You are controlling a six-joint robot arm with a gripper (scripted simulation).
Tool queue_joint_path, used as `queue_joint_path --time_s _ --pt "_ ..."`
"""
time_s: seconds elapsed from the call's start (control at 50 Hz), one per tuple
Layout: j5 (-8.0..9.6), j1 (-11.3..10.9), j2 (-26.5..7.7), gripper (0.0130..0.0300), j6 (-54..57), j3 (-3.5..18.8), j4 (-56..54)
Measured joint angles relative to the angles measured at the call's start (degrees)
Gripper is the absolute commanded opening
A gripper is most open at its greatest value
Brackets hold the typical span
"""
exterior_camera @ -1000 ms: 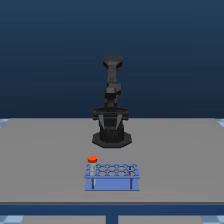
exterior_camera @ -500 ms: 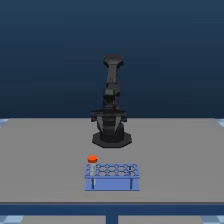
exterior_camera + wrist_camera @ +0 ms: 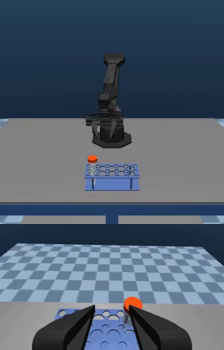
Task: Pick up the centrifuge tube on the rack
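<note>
Low in the exterior view, just left of centre, the centrifuge tube point(image 3: 92, 161) stands upright at the rack's point(image 3: 112, 178) far left corner, its orange-red cap above the holes. Behind it, at mid-frame, the dark arm point(image 3: 111, 102) rises from its base on the grey table point(image 3: 45, 155). Seen from the wrist, the gripper point(image 3: 110, 311) hangs above the rack point(image 3: 107, 332) with fingers point(image 3: 77, 321) parted and empty, the tube's cap point(image 3: 132, 303) just beyond one fingertip.

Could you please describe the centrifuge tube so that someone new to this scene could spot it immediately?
On the grey table, before the black arm, sits a low light-blue rack. The centrifuge tube stands at its far corner, on the exterior view's left. Its orange-red cap is the only bright colour there.
</note>
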State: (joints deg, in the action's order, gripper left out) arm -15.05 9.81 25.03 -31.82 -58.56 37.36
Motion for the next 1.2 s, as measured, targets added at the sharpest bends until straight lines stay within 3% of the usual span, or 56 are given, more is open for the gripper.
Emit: queue_joint_path --time_s 0.64,1.2 --pt "0.36 5.0 -11.5 0.0300 -24.1 10.3 27.3" --pt "0.59 6.4 -15.6 0.0300 -35.2 14.6 38.8"
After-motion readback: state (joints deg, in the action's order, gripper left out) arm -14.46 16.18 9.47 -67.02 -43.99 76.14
